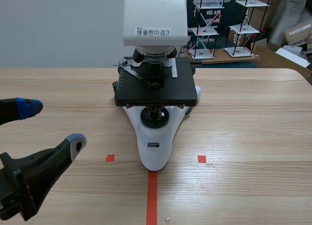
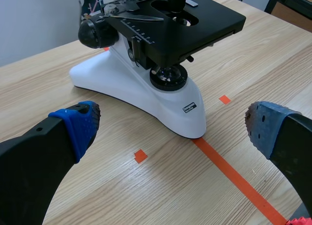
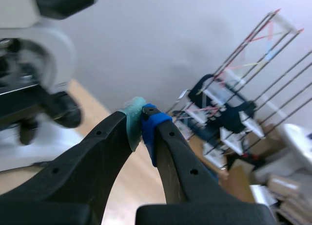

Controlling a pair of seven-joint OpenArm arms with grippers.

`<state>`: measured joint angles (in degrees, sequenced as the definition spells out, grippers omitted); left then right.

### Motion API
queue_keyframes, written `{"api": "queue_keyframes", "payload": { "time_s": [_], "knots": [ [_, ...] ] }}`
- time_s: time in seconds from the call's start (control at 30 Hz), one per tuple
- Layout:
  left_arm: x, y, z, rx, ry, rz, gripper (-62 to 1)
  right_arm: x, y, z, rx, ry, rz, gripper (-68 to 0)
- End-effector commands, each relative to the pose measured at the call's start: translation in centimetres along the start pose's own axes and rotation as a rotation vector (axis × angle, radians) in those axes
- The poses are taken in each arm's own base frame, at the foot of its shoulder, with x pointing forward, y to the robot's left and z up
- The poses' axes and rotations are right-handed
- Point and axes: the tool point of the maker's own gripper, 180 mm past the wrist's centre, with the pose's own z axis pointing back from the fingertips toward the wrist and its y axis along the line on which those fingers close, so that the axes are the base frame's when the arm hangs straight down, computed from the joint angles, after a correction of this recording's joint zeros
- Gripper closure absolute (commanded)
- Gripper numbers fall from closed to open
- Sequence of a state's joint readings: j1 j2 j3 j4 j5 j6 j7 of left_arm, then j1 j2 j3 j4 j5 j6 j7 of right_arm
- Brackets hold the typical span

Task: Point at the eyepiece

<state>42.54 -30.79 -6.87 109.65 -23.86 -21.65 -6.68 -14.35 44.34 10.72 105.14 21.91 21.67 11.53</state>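
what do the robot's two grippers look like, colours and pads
The left gripper has two thick, curved black fingers, one tipped with a bright blue pad, the other with a duller grey-blue dotted pad. The right gripper has black fingers with small round holes, one pale green pad and one blue pad.

Lab: microscope (image 1: 154, 149), rod-frame models (image 1: 243, 29).

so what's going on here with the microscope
A white microscope stands in the middle of a wooden table. The left gripper hangs open, low and beside the microscope's base, touching nothing. The right gripper is shut on nothing and raised near the microscope's upper part. The eyepiece is not clearly in view, so I cannot tell whether it is being pointed at.
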Motion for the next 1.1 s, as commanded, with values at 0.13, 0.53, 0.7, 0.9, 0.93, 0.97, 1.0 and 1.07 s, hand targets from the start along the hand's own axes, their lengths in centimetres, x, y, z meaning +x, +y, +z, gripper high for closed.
{"api": "queue_keyframes", "payload": {
  "time_s": [0.13, 0.53, 0.7, 0.9, 0.93, 0.97, 1.0, 1.07],
  "knots": [
    [0.7, -0.3, 0.0, -0.005, -0.028, 0.010, -62.3, 2.1, -3.1, -2.7, 0.010, -0.079, 0.072, -1.1],
    [0.7, -0.3, 0.0, -0.005, -0.029, 0.010, -62.3, 4.2, -2.1, -9.2, 0.142, -0.141, 0.135, -1.1],
    [0.7, -0.3, 0.0, -0.005, -0.029, 0.010, -62.3, 5.2, -1.4, -11.1, 0.176, -0.168, 0.143, -1.1],
    [0.7, -0.3, 0.0, -0.005, -0.029, 0.010, -62.3, 6.1, -1.6, -12.7, 0.178, -0.190, 0.141, -1.1],
    [0.7, -0.3, 0.0, -0.005, -0.029, 0.010, -62.3, 6.1, -1.6, -12.9, 0.176, -0.192, 0.139, -1.0],
    [0.7, -0.3, 0.0, -0.005, -0.029, 0.010, -62.3, 6.2, -1.7, -13.1, 0.174, -0.193, 0.136, -1.1],
    [0.7, -0.3, 0.0, -0.005, -0.029, 0.010, -62.3, 6.3, -1.9, -13.3, 0.170, -0.196, 0.133, -1.0],
    [0.7, -0.3, 0.0, -0.005, -0.030, 0.010, -62.3, 6.2, -2.0, -13.6, 0.165, -0.196, 0.125, -1.1]
  ]
}}
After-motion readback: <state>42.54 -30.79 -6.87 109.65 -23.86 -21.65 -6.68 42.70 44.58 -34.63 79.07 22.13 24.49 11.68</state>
